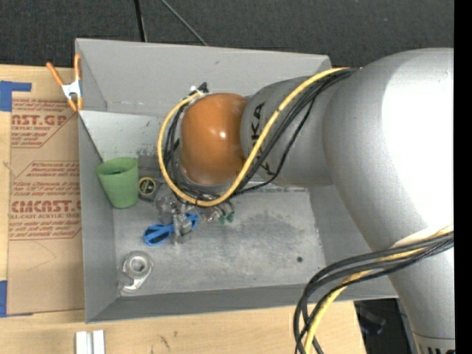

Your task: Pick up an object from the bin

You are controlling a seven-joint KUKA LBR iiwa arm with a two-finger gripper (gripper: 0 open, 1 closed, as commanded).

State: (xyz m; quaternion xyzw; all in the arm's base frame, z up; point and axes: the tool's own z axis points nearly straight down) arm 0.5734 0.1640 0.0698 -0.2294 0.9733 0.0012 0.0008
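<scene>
My gripper reaches down from under the orange wrist cover into the left middle of the bin. Its tip is right at a small blue plastic thing lying on the bin floor, whose right end runs up under the tip. A green plastic cup stands upright just to the left, against the bin's left wall. Between the cup and the gripper lies a small round metal piece. The wrist cover hides most of the gripper.
A shiny metal fitting with a ring lies near the front left corner. The arm and its yellow and black cables cover the bin's right and back parts. Bare grey floor stretches to the right of the gripper.
</scene>
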